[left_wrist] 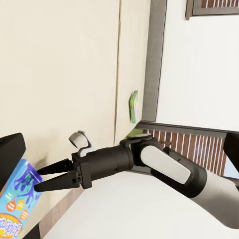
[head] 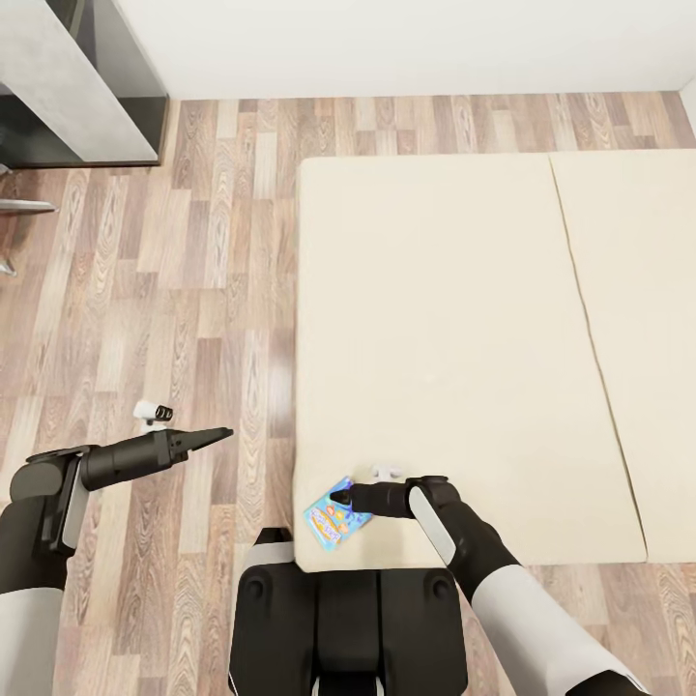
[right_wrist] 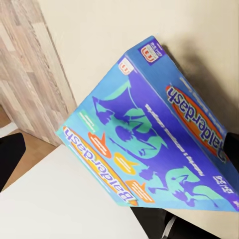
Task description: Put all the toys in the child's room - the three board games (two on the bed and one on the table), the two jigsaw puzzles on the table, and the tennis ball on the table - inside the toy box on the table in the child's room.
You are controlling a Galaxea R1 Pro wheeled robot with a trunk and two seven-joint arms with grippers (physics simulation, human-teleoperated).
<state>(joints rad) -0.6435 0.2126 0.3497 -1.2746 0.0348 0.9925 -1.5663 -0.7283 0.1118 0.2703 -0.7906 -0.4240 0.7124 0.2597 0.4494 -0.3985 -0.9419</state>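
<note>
The robot stands at the foot of the bed (head: 435,338), whose plain beige mattress lies in two sections with a seam running between them. Beside it, the wood-plank floor (head: 193,290) stretches to a white wall (head: 406,43), and a dark grey cabinet (head: 72,82) sits in the far corner on the robot's left.

Near the mattress corner closest to the robot lies the blue "Balderdash" board game (head: 335,515), tilted up off the mattress rather than lying flat. The right gripper (head: 338,499) reaches across the mattress to it, and the fingertips sit against the box's upper edge. In the left wrist view the right gripper's (left_wrist: 44,178) two dark fingers stand a little apart with their tips at the blue board game (left_wrist: 17,204), but I cannot tell whether they actually clamp it. The right wrist view has the blue board game (right_wrist: 149,134) close up, its printed face slanting above the beige mattress.

The left gripper (head: 220,435) hovers over the floor, well apart from the bed, its fingers spread wide with nothing between them.

A second, green-edged board game (left_wrist: 133,106) shows in the left wrist view at the far side of the mattress, by the grey bed frame (left_wrist: 155,59).
</note>
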